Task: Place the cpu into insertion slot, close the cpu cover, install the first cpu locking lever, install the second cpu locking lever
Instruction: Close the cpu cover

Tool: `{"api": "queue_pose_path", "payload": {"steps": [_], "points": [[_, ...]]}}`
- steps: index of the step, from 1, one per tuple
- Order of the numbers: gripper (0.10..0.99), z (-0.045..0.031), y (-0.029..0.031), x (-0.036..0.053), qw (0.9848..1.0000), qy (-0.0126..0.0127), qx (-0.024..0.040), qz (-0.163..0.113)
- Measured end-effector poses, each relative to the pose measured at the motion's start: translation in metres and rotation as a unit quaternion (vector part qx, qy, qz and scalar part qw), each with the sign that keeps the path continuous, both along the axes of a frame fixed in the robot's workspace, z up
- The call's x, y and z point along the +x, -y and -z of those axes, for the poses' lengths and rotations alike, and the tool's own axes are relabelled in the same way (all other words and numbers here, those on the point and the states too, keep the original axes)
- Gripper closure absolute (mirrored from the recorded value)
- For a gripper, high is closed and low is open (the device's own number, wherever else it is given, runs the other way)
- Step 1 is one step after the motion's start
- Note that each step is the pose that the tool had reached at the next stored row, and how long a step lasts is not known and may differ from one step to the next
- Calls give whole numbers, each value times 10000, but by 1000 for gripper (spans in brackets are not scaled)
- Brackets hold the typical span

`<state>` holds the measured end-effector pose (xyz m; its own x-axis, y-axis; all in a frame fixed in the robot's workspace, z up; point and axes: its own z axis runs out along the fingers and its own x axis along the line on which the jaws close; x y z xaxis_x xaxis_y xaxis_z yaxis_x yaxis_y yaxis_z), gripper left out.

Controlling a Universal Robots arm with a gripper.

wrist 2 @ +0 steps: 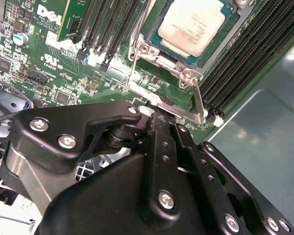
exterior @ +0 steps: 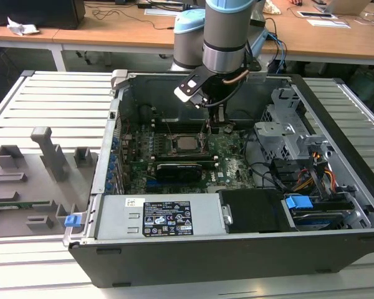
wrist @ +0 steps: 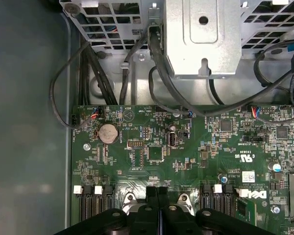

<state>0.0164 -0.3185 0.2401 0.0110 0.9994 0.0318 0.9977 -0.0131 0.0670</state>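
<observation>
Plainly jaws pinched together, nothing visible between, tips just beside insertion slot holding cpu.

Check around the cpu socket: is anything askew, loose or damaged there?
Nothing stands out. The cpu lies flat and square in the open socket, and the cpu cover stands raised beside it. The gripper, fingers together, is at one edge of that cover. No loose parts or damage show on the motherboard.

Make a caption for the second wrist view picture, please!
The cpu lies beside the raised cpu cover on the green board, gripper poised at the cover's edge.
</observation>
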Motion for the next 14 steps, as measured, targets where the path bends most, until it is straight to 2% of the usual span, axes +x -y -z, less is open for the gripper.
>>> {"api": "queue_pose_path", "payload": {"steps": [14], "points": [[980, 0, 0, -49, 10000, 0, 0, 0]]}}
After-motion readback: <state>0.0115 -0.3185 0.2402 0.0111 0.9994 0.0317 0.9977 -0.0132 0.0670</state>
